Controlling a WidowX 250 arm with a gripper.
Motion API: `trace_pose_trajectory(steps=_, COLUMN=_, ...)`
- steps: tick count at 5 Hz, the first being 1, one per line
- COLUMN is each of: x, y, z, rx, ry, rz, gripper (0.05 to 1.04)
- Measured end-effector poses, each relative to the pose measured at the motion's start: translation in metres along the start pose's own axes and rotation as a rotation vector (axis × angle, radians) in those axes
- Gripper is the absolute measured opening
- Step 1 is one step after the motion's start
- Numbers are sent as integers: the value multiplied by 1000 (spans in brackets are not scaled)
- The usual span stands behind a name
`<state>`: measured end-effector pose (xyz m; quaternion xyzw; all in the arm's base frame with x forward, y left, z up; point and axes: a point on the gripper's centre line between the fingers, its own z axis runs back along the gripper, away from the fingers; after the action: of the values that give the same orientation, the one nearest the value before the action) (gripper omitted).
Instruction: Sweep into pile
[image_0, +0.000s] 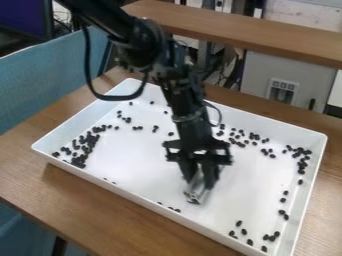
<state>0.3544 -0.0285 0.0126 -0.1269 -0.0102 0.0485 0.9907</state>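
In the camera view, the tool (196, 188) hangs over the white tray (99, 180) on the wooden desk (137, 220); I cannot tell if it is wide or narrow. Small black beans (79, 160) cluster thickest at left, others scattered toward the far, right and near sides.

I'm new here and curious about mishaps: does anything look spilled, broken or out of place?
Nothing looks damaged or plainly wrong. The small dark pieces look messy, thickest toward the left end of the white tray and scattered along its other sides, but those I see lie inside its walls, which fits a sweeping job.
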Motion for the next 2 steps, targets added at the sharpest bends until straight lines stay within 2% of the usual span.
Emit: trace_pose_trajectory(steps=2, x=6, y=81, z=16, rx=103, ry=6, rz=57, gripper=381)
